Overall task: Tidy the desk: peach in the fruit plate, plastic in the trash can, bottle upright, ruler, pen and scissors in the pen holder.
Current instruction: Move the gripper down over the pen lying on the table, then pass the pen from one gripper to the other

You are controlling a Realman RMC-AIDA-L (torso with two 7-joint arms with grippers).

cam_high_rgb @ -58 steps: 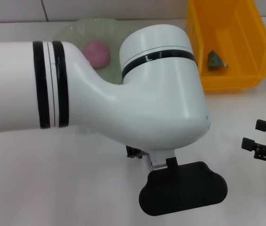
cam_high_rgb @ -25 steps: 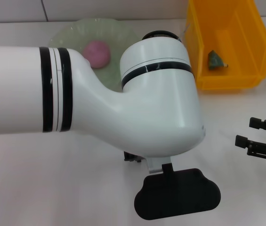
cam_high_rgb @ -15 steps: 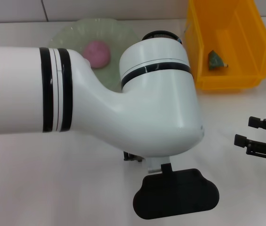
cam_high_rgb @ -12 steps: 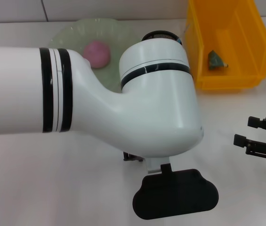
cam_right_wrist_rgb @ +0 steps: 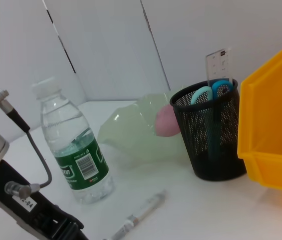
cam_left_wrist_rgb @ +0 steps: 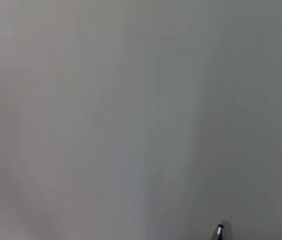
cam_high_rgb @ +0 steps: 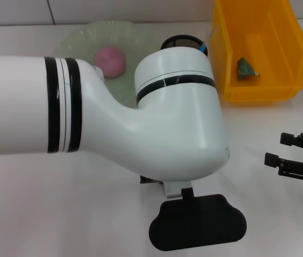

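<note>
The right gripper (cam_high_rgb: 283,154) hangs spread and empty while the left gripper's state is hidden; only the pen (cam_right_wrist_rgb: 141,214) lies loose beside the upright bottle (cam_right_wrist_rgb: 73,146), near the pen holder (cam_right_wrist_rgb: 211,130).

Your left arm (cam_high_rgb: 140,123) shifts toward lower left, uncovering the pen holder (cam_high_rgb: 182,42); the right tool (cam_high_rgb: 286,155) drifts left.

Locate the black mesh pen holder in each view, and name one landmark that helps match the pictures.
Head view: only the rim of the pen holder shows, behind the left arm's white elbow and between the fruit plate and the orange bin.
Left wrist view: not in it.
Right wrist view: pen holder stands in full beside the orange bin.
Shared landmark: the orange bin.
</note>
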